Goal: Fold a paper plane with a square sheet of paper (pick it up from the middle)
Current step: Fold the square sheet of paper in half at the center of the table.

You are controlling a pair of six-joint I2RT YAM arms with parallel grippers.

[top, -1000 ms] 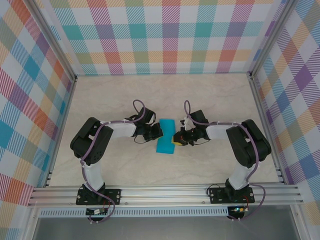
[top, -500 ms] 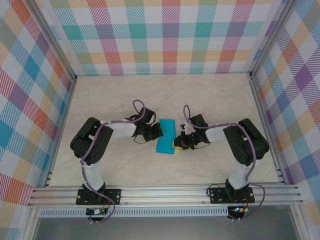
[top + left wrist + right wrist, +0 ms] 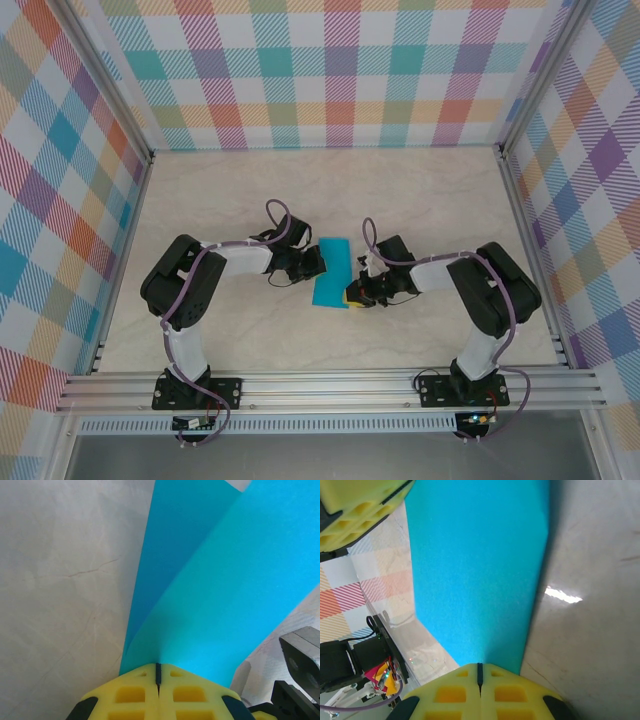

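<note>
At table [image 3: 420, 200] centre, L end effector [image 3: 320, 262] clamped on square sheet of paper [image 3: 331, 272]; R end effector [image 3: 352, 294] ditto

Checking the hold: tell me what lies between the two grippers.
Top view: the teal-blue sheet of paper spans the stretch between left gripper and right gripper, each shut on an edge.

Light in the top view is bright and even, coming from above. Everything there is sharp, with only faint, soft shadows beside the arms [image 3: 190, 285] on the table [image 3: 420, 200]. The right wrist view has a small white glare spot on the table right of the paper [image 3: 480, 570], and a dark shadow band along the paper's right edge. In the left wrist view the paper's far layer looks darker than the near one. The yellow fingertips [image 3: 140, 695] look slightly soft.
</note>
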